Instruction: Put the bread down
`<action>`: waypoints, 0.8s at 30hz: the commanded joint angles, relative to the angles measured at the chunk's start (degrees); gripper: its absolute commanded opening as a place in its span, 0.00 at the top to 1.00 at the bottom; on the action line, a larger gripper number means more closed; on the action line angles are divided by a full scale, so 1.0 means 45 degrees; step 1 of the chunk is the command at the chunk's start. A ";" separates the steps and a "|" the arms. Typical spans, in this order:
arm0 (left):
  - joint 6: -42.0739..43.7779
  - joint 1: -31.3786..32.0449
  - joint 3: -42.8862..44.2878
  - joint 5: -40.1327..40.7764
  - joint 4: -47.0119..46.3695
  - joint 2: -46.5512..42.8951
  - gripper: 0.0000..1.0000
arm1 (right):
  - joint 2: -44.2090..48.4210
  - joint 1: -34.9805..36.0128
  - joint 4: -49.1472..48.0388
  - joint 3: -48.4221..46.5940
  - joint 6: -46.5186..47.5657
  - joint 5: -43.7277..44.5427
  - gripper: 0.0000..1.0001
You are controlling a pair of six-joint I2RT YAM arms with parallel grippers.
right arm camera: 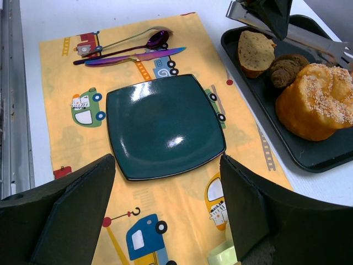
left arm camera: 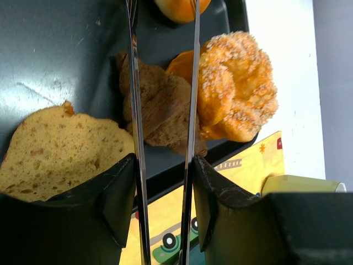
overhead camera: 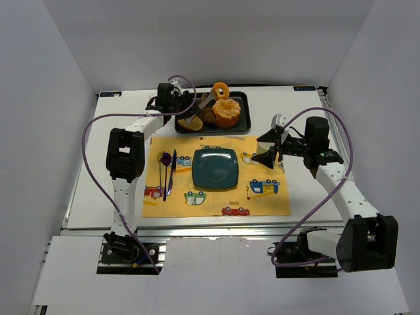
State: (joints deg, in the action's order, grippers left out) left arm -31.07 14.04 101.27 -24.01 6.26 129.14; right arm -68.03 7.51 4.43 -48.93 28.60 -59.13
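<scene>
One tool (left arm camera: 162,176) tight on tongs (left arm camera: 135,110), bread (left arm camera: 165,8)

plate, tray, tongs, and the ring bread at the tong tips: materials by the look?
Plate: probably glazed ceramic, dark teal, glossy with sharp highlights. Tray: black, matte, plastic or coated metal; fine scuffs show. Tongs: bare polished metal, thin mirror-bright strips. Bread: smooth golden-orange ring; real or replica, cannot tell.

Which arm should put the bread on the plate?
Left. The left hand grips tongs that reach for the bread over the tray, so it can likely swing to the plate. The right hand hangs open and empty beside the plate.
</scene>
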 commanded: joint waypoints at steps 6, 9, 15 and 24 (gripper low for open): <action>-0.0400 -0.0035 0.0893 -0.0602 -0.0707 -0.0085 0.47 | 0.0098 -0.0086 -0.0417 0.0130 -0.0164 -0.0297 0.19; -0.0439 -0.0054 0.0932 -0.0582 -0.0650 0.0071 0.47 | 0.0137 -0.0106 -0.0398 0.0150 -0.0145 -0.0258 0.19; -0.0264 -0.0054 0.0913 -0.0290 -0.0377 0.0091 0.47 | 0.0157 -0.0106 -0.0398 0.0169 -0.0125 -0.0277 0.19; -0.0439 -0.0035 0.1127 -0.0465 -0.0531 0.0325 0.47 | 0.0137 -0.0125 -0.0456 0.0208 -0.0145 -0.0277 0.19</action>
State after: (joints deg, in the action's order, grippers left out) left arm -32.62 14.04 103.90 -24.95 5.50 130.82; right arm -68.03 7.22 4.32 -48.84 28.60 -59.11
